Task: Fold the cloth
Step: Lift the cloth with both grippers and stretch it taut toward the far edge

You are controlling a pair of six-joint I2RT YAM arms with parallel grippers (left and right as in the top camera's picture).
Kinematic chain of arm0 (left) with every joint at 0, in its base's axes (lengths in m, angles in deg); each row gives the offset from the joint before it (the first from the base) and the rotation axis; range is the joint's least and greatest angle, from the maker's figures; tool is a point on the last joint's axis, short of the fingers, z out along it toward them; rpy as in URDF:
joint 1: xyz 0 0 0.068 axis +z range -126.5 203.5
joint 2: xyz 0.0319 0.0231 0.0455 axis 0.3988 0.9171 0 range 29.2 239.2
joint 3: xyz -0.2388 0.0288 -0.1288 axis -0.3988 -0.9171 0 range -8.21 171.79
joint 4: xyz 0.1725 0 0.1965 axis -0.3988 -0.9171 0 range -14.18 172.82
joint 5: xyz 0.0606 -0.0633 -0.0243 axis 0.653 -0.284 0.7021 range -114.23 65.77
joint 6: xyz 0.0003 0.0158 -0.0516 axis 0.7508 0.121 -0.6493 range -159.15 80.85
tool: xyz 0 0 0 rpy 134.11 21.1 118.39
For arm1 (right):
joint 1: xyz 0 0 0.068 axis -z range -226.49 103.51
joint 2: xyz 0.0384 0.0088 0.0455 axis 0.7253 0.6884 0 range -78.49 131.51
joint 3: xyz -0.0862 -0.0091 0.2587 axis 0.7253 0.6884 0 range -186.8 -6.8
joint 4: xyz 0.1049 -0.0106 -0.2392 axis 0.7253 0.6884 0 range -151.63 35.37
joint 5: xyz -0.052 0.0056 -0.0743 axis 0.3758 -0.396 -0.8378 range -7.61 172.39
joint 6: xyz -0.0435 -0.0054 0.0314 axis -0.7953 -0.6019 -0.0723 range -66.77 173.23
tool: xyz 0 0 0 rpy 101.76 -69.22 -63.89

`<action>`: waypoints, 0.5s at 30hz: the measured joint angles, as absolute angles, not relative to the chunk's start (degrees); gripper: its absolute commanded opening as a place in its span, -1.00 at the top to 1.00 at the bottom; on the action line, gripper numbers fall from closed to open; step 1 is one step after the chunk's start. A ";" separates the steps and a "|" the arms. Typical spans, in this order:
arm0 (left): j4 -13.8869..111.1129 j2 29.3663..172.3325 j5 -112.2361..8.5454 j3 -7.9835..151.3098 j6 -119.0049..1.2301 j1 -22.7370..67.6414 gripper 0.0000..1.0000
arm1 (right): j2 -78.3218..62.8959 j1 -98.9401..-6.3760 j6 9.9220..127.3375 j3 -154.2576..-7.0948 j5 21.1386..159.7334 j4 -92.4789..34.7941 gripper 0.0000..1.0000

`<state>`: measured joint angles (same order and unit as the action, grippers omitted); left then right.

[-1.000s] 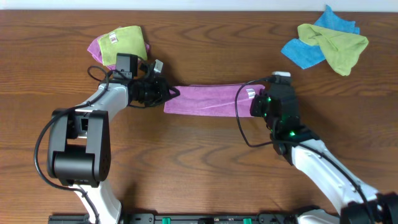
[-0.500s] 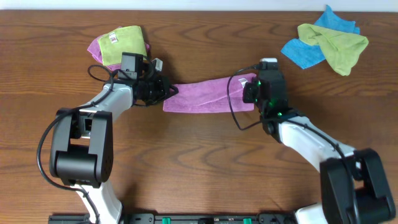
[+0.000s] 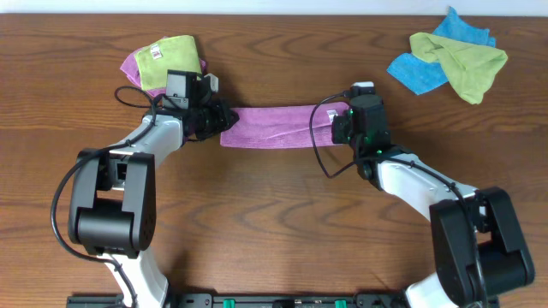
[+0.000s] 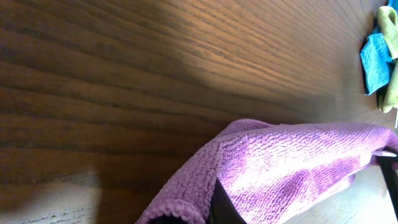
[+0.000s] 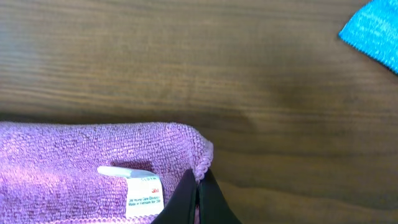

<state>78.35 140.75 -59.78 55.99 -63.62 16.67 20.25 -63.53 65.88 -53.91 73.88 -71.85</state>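
So since a second ago the cloth (image 3: 274, 127) has been shifted a bit toward the far side of the table (image 3: 274, 231). Both arms have been brought along with it, the right one swung noticeably to the left. The cloth is stretched out as a long narrow purple band around mid-table. Its left end is pinched tight by the left gripper (image 3: 223, 120), and its right end, the one with the white tag (image 5: 142, 193), is clamped by the right gripper (image 3: 336, 128). A purple and lime-green folded pile (image 3: 163, 62) is seen just beyond the left gripper. The blue and green cloths (image 3: 447, 58) are bunched at the far right, well apart.
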 measured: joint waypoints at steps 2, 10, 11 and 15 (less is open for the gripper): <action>78.37 140.84 -59.76 55.99 -63.64 16.67 0.76 | 20.25 -63.53 65.77 -53.93 73.92 -70.58 0.98; 78.57 141.08 -58.88 55.99 -64.34 16.65 -0.73 | 20.27 -63.55 65.39 -53.96 73.94 -67.15 0.43; 78.59 141.08 -58.69 55.99 -64.32 16.69 -0.93 | 20.27 -63.58 65.20 -53.96 73.97 -67.10 0.36; 78.57 141.08 -58.73 55.99 -64.65 17.04 -0.90 | 20.27 -63.75 65.05 -53.96 73.99 -67.02 0.04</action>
